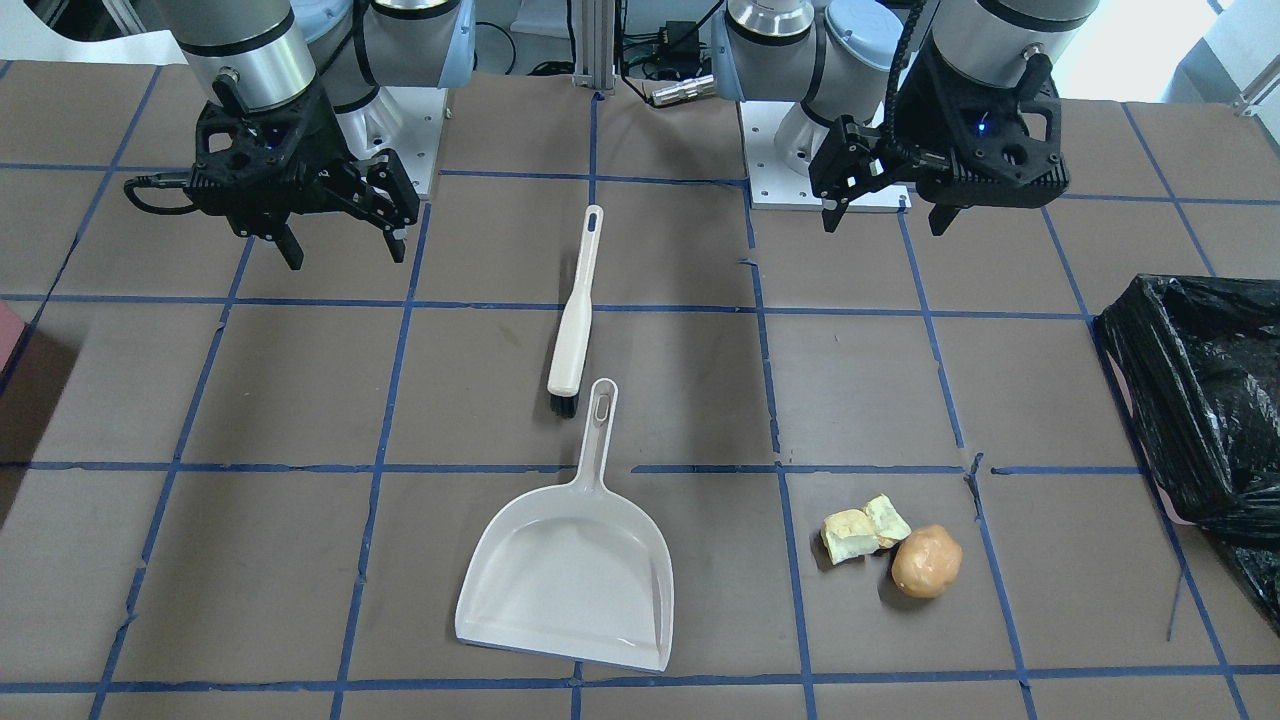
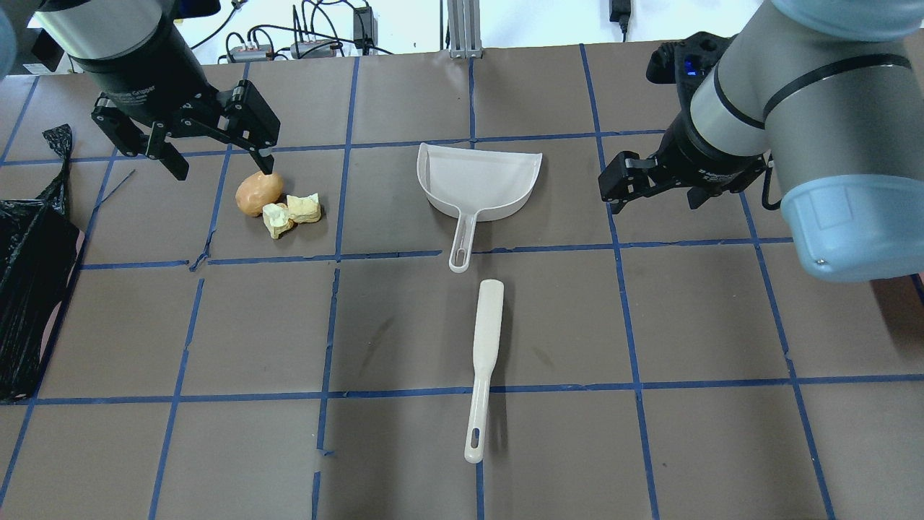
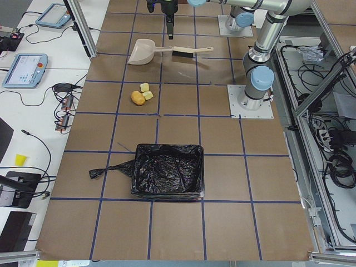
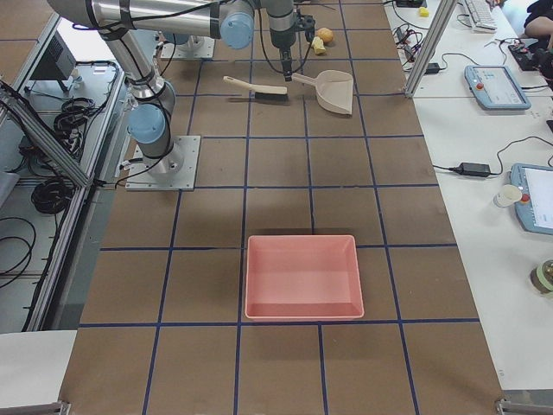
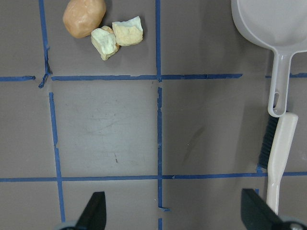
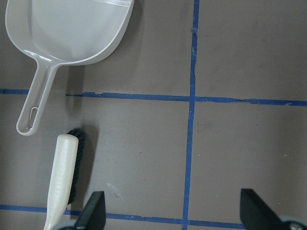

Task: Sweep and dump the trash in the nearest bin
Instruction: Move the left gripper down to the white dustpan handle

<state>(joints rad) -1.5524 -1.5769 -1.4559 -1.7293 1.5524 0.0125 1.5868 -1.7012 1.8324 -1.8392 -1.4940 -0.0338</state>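
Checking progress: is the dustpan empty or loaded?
Empty: the dustpan is bare inside, and the trash lies apart on the table.

You're looking at 1 dustpan (image 1: 570,580), 1 hand brush (image 1: 576,320), 1 potato (image 1: 927,562), 2 pale yellow chunks (image 1: 848,533), 1 black-bagged bin (image 3: 167,169) and 1 pink tray (image 4: 302,275).

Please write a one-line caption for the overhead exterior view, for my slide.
Left gripper and right gripper hover open; dustpan, brush and three trash pieces lie untouched, bin at left edge.
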